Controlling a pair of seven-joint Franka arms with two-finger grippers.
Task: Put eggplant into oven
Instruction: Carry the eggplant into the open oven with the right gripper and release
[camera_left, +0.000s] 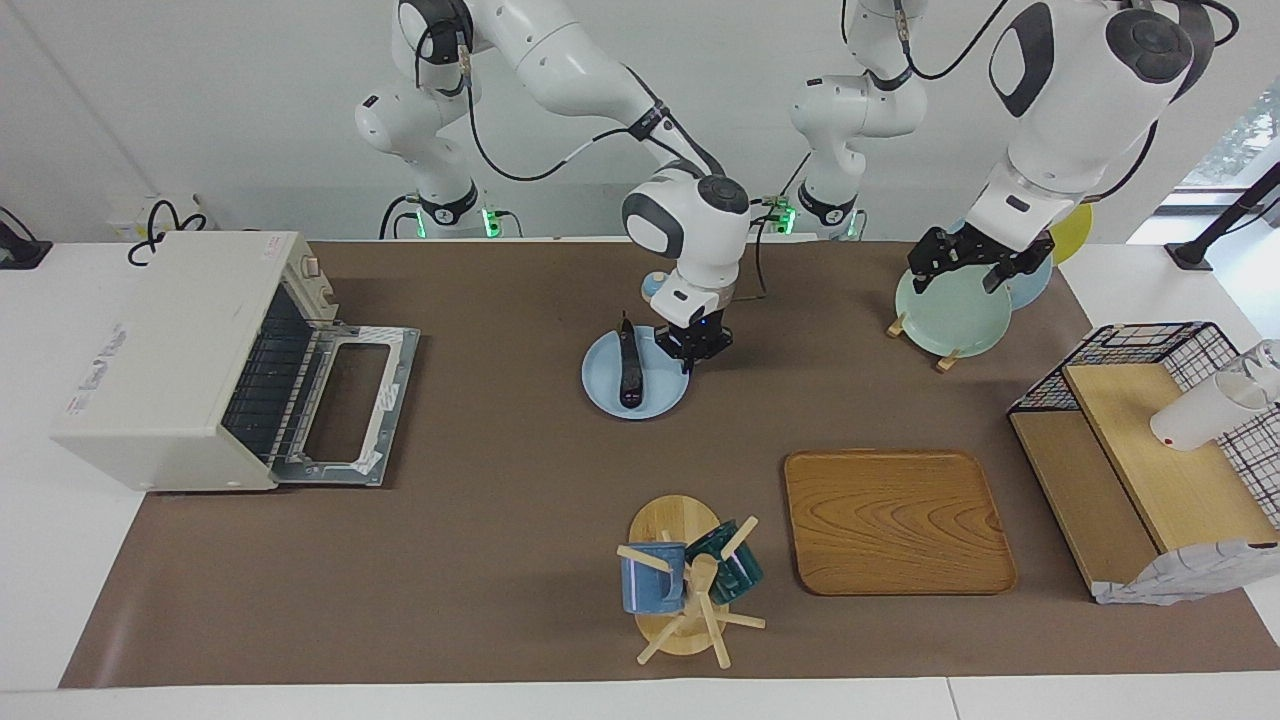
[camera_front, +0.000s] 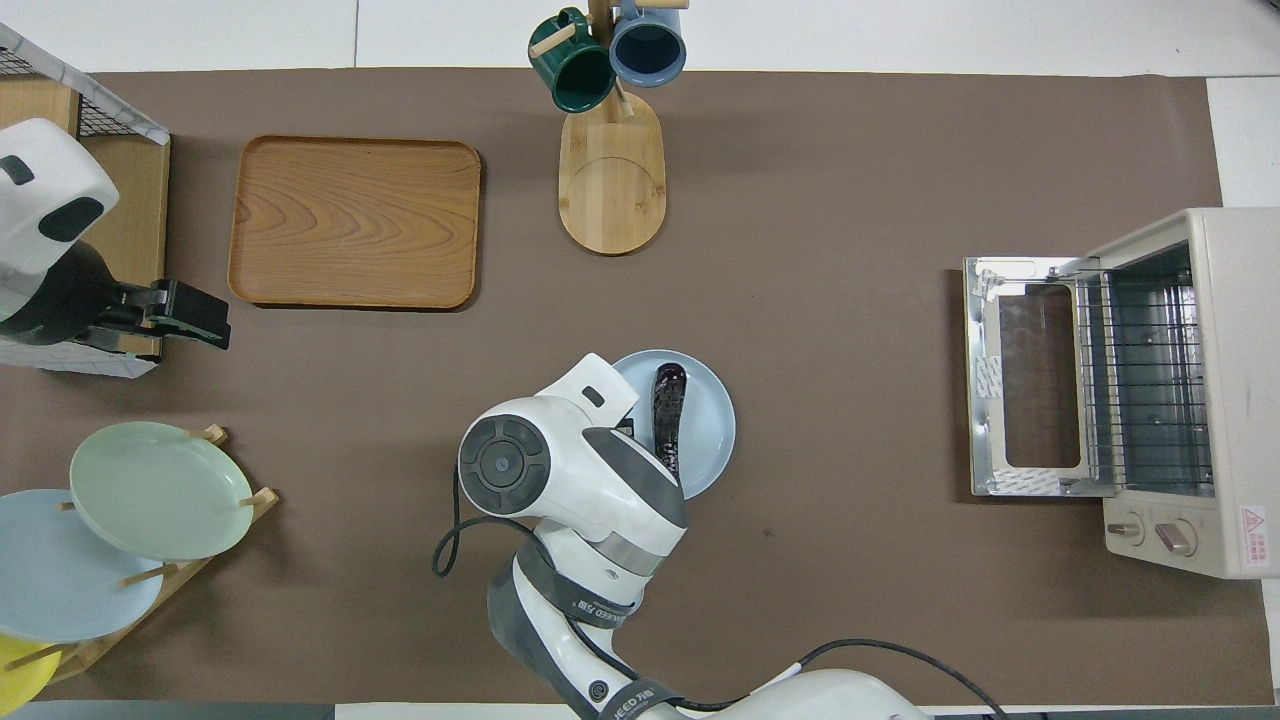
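On the brown counter (camera_left: 500, 560), the right gripper (camera_left: 690, 350) pinches the rim of a blue plate (camera_left: 660, 395), fingers pressed together; the plate carries the eggplant (camera_left: 629, 372), likely toward the open oven (camera_left: 160, 350). The left gripper (camera_left: 965, 265) waits, fingers spread, high above the counter near the plate rack (camera_left: 945, 320).

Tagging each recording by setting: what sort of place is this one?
Most likely a robotics lab staged as a mock kitchen. A plain white table under a brown mat carries a toaster oven, a mug tree and a plate rack, with two robot arms mounted at one end.
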